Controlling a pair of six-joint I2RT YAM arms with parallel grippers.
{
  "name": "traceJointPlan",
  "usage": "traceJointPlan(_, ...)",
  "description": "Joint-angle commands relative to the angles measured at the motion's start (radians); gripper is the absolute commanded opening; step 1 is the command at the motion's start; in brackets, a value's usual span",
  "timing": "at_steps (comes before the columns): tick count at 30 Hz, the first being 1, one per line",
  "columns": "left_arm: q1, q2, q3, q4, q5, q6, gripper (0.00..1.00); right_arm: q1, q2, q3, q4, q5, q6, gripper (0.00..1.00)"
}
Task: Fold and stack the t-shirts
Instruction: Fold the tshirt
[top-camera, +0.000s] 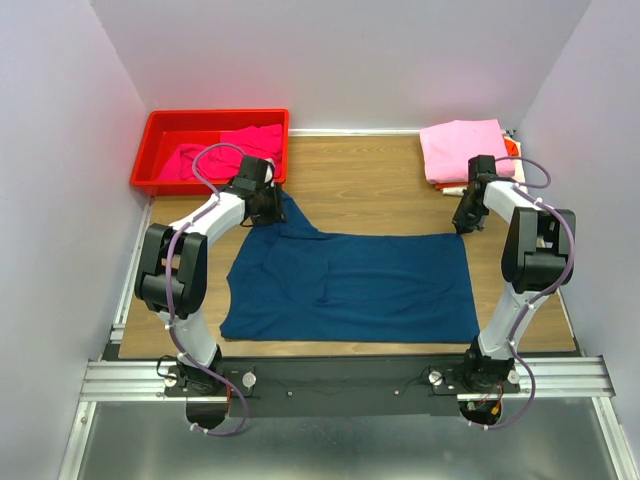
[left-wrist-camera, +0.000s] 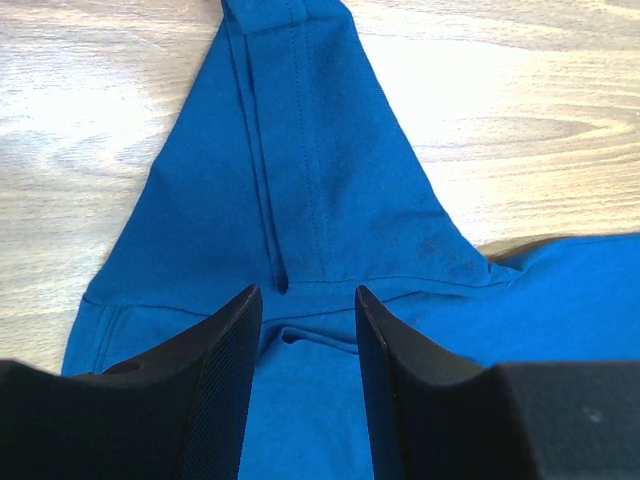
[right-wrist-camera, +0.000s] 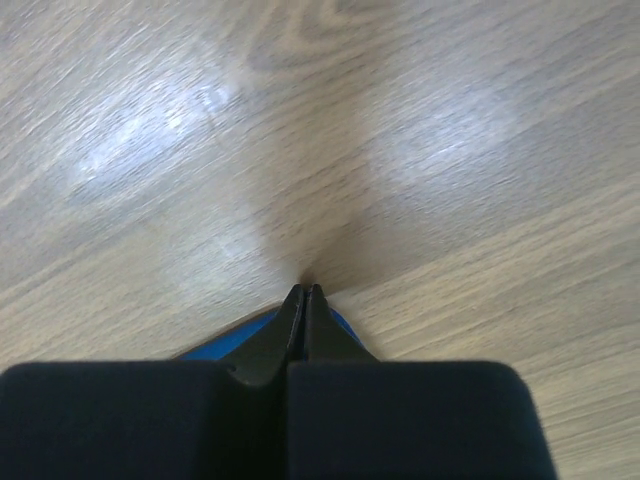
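The navy t-shirt (top-camera: 350, 285) lies spread on the wooden table, with one sleeve reaching toward the far left. My left gripper (top-camera: 270, 205) is open and low over that sleeve. In the left wrist view its fingers (left-wrist-camera: 225, 380) straddle the blue fabric (left-wrist-camera: 290, 150) at the sleeve seam. My right gripper (top-camera: 463, 222) is at the shirt's far right corner. Its jaws are shut (right-wrist-camera: 305, 290), with blue cloth (right-wrist-camera: 235, 340) showing on either side of the tips. A magenta t-shirt (top-camera: 225, 155) lies in the bin. A folded light pink t-shirt (top-camera: 460, 148) tops a stack at the far right.
The red plastic bin (top-camera: 160, 125) stands at the far left corner. An orange edge (top-camera: 513, 148) shows under the pink shirt. Purple walls close in the left, right and back. A metal rail (top-camera: 340, 375) with both arm bases runs along the near edge.
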Motion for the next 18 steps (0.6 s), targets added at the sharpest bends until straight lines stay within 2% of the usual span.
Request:
traceJointPlan(1, 0.008, 0.013, 0.038, -0.001, -0.027, 0.019, 0.50, -0.030, -0.001, -0.024, -0.021, 0.099, 0.002, 0.01)
traceJointPlan(11, 0.008, 0.106, 0.159, -0.001, 0.028, 0.031, 0.49, -0.102, 0.014, 0.022, -0.023, 0.134, -0.012, 0.00)
traceJointPlan(18, -0.015, 0.154, 0.165, 0.035, 0.099, 0.017, 0.49, -0.102, 0.051, 0.062, -0.023, 0.101, -0.010, 0.00)
